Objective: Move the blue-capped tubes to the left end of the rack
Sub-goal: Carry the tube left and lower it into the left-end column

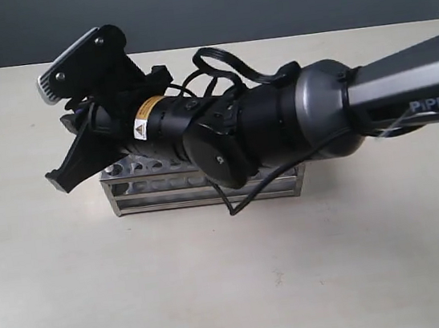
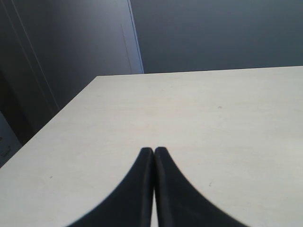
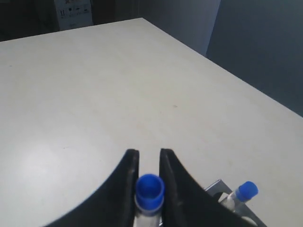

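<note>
The right gripper (image 3: 149, 153) is clamped on a tube with a blue cap (image 3: 149, 188). In the exterior view it hangs over the nine o'clock end of the rack (image 1: 158, 192), where a second blue-capped tube (image 3: 246, 191) seems to stand close by. I judge the step is to put the held tube in a free hole there, so keep it upright, lower it slowly and straight, and open only when it sits deep. The left gripper (image 2: 154, 152) has its fingers pressed together on nothing, above the bare table (image 2: 213, 118).
</note>
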`<act>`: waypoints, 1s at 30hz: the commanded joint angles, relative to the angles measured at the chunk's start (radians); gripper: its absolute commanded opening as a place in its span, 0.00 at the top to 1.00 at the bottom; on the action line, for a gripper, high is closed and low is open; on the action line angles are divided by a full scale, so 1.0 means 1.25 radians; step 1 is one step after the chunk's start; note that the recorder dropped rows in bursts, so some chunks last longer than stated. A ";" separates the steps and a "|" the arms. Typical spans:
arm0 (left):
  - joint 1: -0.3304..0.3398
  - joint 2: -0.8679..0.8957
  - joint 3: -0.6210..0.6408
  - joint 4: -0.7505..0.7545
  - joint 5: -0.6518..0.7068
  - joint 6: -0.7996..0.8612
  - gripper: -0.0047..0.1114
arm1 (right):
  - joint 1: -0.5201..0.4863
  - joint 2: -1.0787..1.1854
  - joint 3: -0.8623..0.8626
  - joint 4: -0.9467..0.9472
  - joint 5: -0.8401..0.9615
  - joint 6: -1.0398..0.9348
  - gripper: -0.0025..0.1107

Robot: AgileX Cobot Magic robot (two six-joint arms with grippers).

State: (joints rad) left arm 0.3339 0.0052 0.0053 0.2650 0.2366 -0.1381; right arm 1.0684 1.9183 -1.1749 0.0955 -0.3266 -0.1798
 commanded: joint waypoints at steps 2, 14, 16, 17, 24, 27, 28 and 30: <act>-0.005 -0.004 -0.004 0.000 -0.001 -0.004 0.95 | 0.000 0.051 -0.005 -0.006 -0.015 -0.003 0.97; -0.005 -0.004 -0.004 0.000 -0.001 -0.004 0.95 | 0.001 0.097 -0.005 -0.004 0.047 0.000 0.97; -0.005 -0.004 -0.004 0.000 -0.001 -0.004 0.95 | 0.001 0.097 -0.005 -0.004 0.080 0.000 0.92; -0.005 -0.004 -0.004 0.000 -0.001 -0.004 0.95 | 0.001 0.097 -0.005 -0.004 0.094 0.000 0.86; -0.005 -0.004 -0.004 0.000 -0.001 -0.004 0.95 | 0.001 0.093 -0.005 -0.004 0.106 0.000 0.58; -0.005 -0.004 -0.004 0.000 -0.001 -0.004 0.95 | 0.001 0.069 -0.005 -0.004 0.094 0.000 0.67; -0.005 -0.004 -0.004 0.000 -0.001 -0.004 0.95 | 0.001 0.052 -0.005 -0.004 0.081 0.000 0.74; -0.005 -0.004 -0.004 0.000 -0.001 -0.004 0.95 | 0.001 0.030 -0.005 -0.004 0.058 -0.002 0.84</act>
State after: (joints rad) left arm 0.3339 0.0052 0.0053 0.2650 0.2366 -0.1381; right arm 1.0691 2.0107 -1.1828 0.0931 -0.2035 -0.1803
